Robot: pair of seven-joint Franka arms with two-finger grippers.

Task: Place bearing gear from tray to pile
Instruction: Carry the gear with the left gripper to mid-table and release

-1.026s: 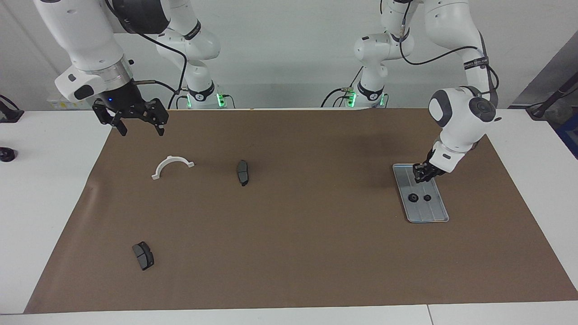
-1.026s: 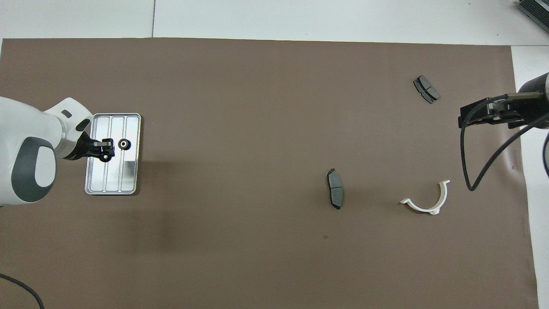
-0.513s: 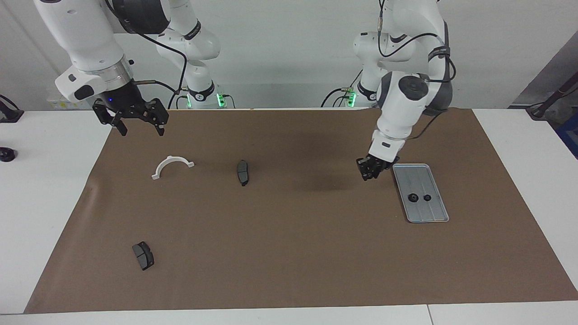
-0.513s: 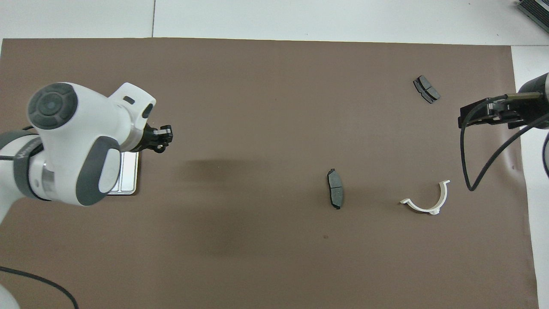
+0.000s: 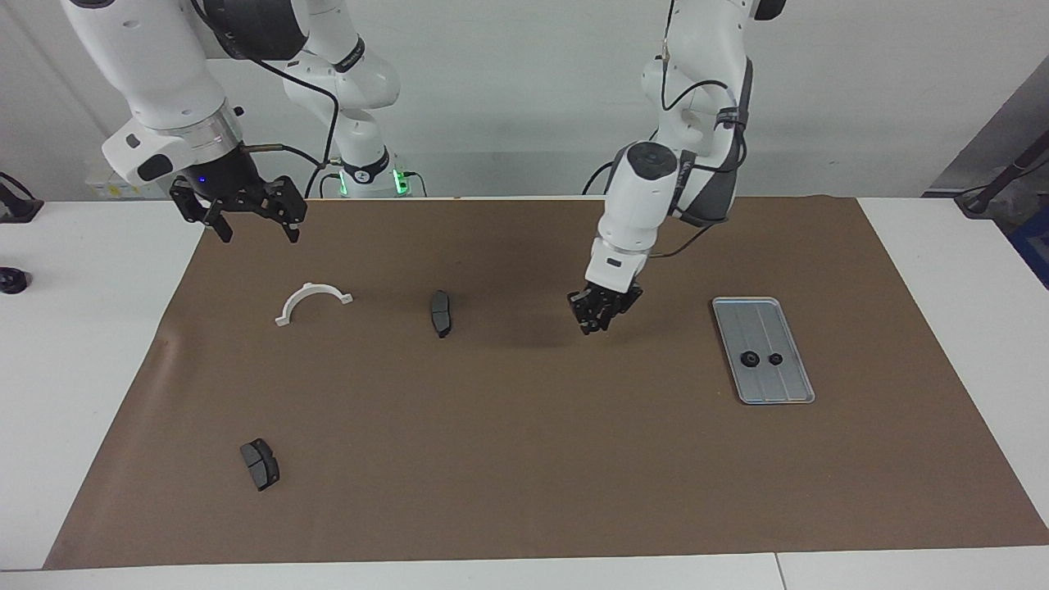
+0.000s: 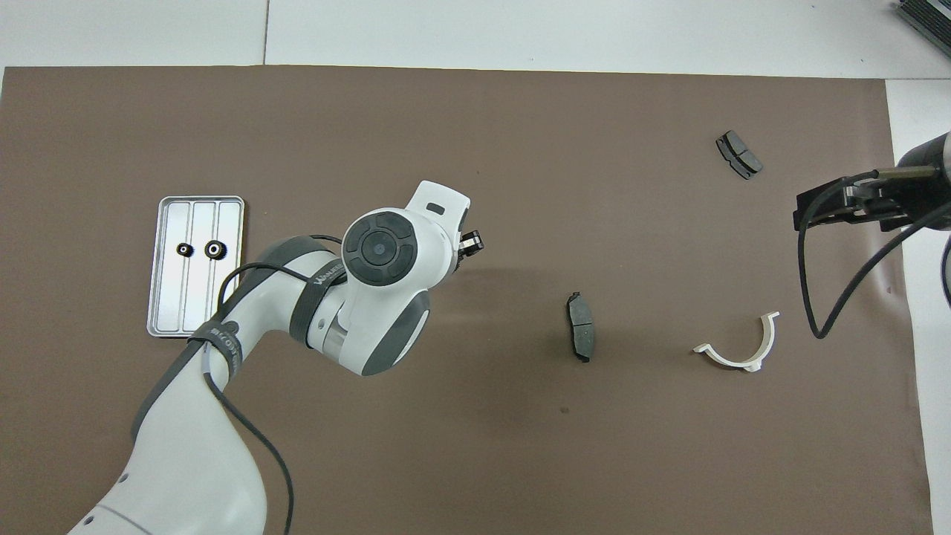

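The left hand (image 5: 601, 315) is hanging in the air over bare brown mat (image 5: 524, 459) near the middle of the table (image 5: 942, 246), between the tray (image 5: 787, 389) and the nearer dark brake pad (image 5: 440, 312). In the overhead view the arm's own wrist is covering most of that hand (image 6: 466, 245), so only its dark tip is showing. Its fingers are drawn close together, but I cannot tell whether anything is pinched between them.

The tray is lying flat toward the left arm's end of the table, well apart from the left hand. Two small black bearing gears are sitting on it side by side: the larger gear (image 5: 748, 359) and the smaller gear (image 5: 775, 358), just beside each other at about the middle of the tray's length. In the overhead view both are showing clearly, the larger (image 6: 215, 250) and the smaller (image 6: 183, 250), each resting in its own lane between the ribs.

The right hand (image 5: 256, 233) is waiting in the air over the mat's corner at the right arm's end, its fingers spread apart and holding nothing. The white half-ring clamp (image 5: 312, 301) is lying on the mat close to it, and a second brake pad (image 5: 260, 464) is lying farther from the robots at that same end.
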